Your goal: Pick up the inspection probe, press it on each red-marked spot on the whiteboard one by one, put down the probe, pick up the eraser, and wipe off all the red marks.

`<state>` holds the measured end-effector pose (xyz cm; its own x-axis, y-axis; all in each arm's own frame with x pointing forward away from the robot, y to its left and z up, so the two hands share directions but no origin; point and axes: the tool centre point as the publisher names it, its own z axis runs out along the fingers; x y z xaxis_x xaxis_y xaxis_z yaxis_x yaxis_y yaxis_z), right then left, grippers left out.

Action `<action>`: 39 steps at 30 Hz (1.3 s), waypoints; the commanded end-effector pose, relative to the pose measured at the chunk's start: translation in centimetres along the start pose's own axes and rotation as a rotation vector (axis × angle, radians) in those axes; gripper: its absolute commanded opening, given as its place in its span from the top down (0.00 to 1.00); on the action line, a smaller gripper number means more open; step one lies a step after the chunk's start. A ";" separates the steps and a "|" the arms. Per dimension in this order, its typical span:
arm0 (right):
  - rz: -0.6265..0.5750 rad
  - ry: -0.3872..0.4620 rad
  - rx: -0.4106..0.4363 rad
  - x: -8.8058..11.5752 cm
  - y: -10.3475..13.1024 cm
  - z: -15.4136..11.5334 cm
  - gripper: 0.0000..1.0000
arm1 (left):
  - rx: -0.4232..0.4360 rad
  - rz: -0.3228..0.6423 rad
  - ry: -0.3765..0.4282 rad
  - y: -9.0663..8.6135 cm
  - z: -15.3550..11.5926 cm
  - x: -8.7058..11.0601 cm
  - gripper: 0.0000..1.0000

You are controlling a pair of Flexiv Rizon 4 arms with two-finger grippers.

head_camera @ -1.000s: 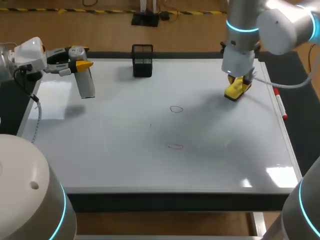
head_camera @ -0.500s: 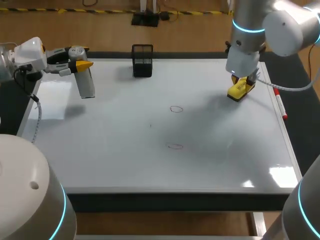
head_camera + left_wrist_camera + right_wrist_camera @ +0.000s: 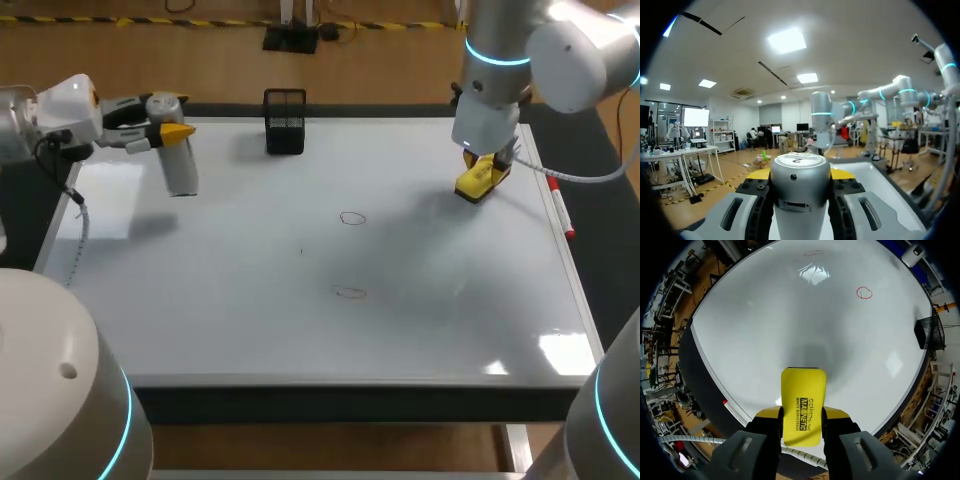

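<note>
At upper left the inspection probe [image 3: 181, 168] is pinched upright, hanging below the left gripper [image 3: 166, 127]; the eraser [image 3: 474, 185] is clamped in the right gripper [image 3: 483, 163].

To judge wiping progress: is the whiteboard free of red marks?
No, the far red oval mark and the near red oval mark lie on the whiteboard.

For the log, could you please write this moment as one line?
left gripper: shut on probe | right gripper: shut on eraser | red marks: two, unwiped
</note>
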<state>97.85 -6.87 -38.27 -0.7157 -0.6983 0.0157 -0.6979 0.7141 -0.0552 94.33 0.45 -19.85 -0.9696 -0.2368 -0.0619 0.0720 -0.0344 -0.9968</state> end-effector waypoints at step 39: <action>-0.001 0.002 0.001 0.0 -0.1 0.0 1.00 | 0.059 -0.019 0.135 1.8 23.4 9.2 1.00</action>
<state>97.82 -6.87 -38.29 -0.7156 -0.6983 0.0143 -0.6979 0.7141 -0.0551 90.62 -22.78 -20.63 -0.9941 -0.0952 -0.0527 0.0615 -0.0919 -0.9939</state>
